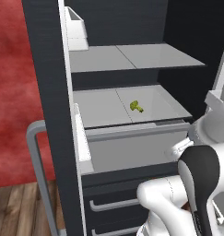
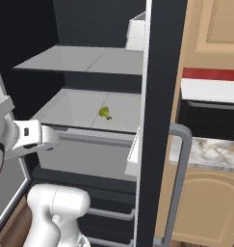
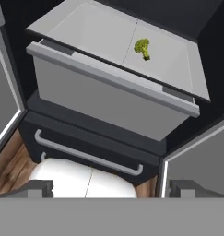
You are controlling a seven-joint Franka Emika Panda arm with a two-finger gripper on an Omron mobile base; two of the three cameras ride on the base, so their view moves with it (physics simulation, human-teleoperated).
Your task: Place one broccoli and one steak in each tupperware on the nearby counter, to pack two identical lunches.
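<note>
1. Dark grey fridge (image 1: pixel 49 92), its doors swung open, takes up most of both base views, with pale grey shelves (image 1: pixel 132 57) stacked inside and a closed grey drawer (image 3: pixel 109 99) just under the lower shelf.
2. Marble-look counter (image 2: pixel 212 152) shows at the right of the right base view, beside the open fridge door and above light wooden cabinet doors (image 2: pixel 205 207).
3. White arm (image 1: pixel 196 175) rises in front of the fridge's lower dark drawers (image 1: pixel 113 203), which carry grey bar handles.
4. Gripper (image 3: pixel 109 189) sits low in front of the fridge, well apart from the shelves; its finger tips (image 3: pixel 37 188) stand wide apart at the bottom of the hand view, with nothing between them.
5. Broccoli (image 1: pixel 136 106), small and green, lies on the lower shelf (image 2: pixel 80 108) near its middle seam; it looks tipped on its side, though it is too small to be sure.
</note>
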